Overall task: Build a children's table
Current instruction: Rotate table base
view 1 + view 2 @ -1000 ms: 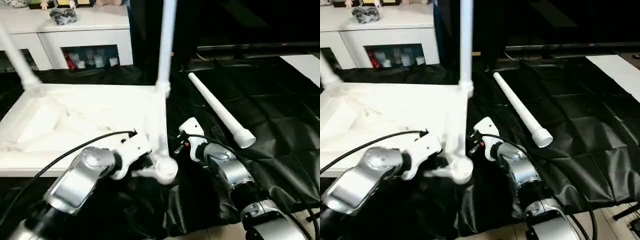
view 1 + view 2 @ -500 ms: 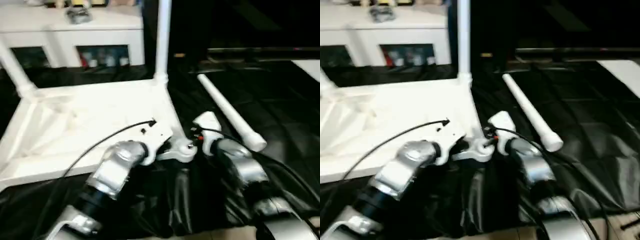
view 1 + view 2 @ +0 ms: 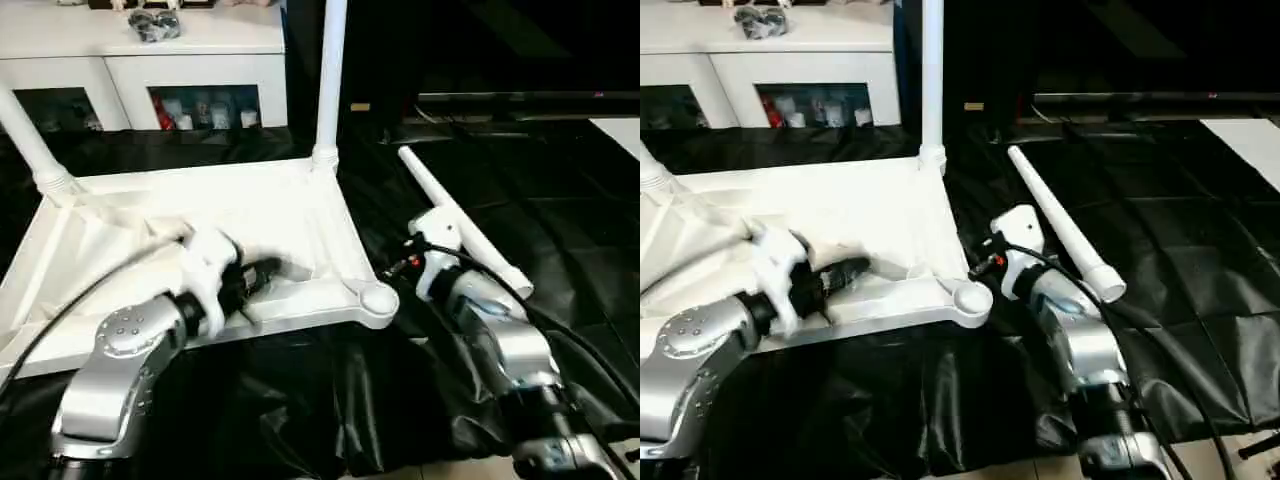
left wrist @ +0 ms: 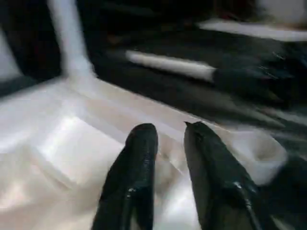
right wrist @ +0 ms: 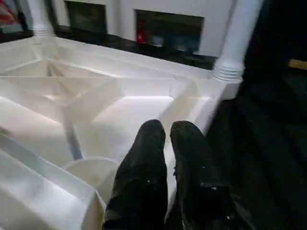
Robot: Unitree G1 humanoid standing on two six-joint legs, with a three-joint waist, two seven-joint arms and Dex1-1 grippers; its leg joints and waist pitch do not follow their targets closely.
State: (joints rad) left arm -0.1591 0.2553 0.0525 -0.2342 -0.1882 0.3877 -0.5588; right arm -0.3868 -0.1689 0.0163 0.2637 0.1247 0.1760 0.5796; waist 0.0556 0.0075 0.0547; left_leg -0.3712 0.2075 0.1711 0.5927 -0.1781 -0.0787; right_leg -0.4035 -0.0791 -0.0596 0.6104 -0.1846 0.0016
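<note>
The tabletop (image 3: 200, 250) is lying underside up on the black sheet (image 3: 560, 230), left of centre. Two legs are standing in its far corner sockets: one at far left (image 3: 28, 145), one at far right (image 3: 330, 80). The left end effector (image 3: 262, 275) is hovering over the near rail, fingers slightly parted, gripping nothing. The empty near-right socket (image 3: 378, 298) is sitting between both arms. The right end effector (image 5: 165, 139), fingers narrowly parted and empty, is nearer the one loose leg (image 3: 460, 225), which is running near-to-far just to its right.
</note>
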